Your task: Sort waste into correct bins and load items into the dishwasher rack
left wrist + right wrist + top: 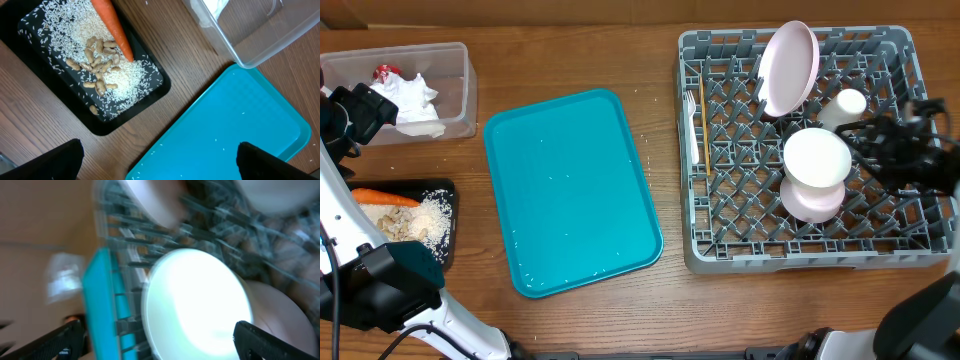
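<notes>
Item: white bowl (pixel 817 157), resting on pink bowl (pixel 812 203) in rack (pixel 910 250).
Right claw (pixel 157 342) spread wide, empty, just beside the bowl's outer side; left claw (pixel 160 161) likewise spread, well apart.

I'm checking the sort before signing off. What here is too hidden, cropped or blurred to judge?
Overhead: the right gripper is a motion smear above the rack; finger spacing unreadable there.
Right wrist: everything blurred; the white bowl smears into the rack pegs.
Overhead: the left arm covers part of the clear tub and the black tray at its lower corner.
Left wrist: the top edge crops the napkin.
</notes>
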You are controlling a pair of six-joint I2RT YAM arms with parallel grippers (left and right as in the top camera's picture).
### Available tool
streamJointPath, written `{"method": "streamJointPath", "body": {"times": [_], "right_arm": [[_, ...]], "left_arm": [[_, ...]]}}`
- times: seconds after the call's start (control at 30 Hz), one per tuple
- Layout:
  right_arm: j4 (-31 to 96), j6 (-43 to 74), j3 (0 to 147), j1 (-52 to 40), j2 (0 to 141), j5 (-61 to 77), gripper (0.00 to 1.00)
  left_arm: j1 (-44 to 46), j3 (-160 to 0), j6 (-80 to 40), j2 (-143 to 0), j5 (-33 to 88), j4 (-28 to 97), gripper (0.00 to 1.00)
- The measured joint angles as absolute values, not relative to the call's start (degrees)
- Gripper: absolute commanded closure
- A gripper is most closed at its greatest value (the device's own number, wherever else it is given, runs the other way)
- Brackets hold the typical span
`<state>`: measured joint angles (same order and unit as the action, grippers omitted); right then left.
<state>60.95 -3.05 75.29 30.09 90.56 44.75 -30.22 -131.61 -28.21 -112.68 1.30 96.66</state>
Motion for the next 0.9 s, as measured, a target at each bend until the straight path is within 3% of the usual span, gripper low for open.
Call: {"method": "streamJointPath", "body": {"times": [0.13, 0.37, 0.9], "right_arm": [[61.17, 8.43, 75.31, 21.78, 90.28, 25.5, 0.02], [62.02, 20.71, 75.31, 14.76, 90.28, 5.34, 0.07], [68.9, 25.28, 82.3, 14.55, 90.28, -5.39, 0.09]], "left_arm": [[-30.22, -131.61, -28.21, -112.68, 1.3, 96.66, 0.0], [-30.22, -131.61, -28.21, -112.68, 1.28, 96.66, 0.0], [-30.22, -131.61, -28.18, -112.68, 1.28, 96.66, 0.0]]}}
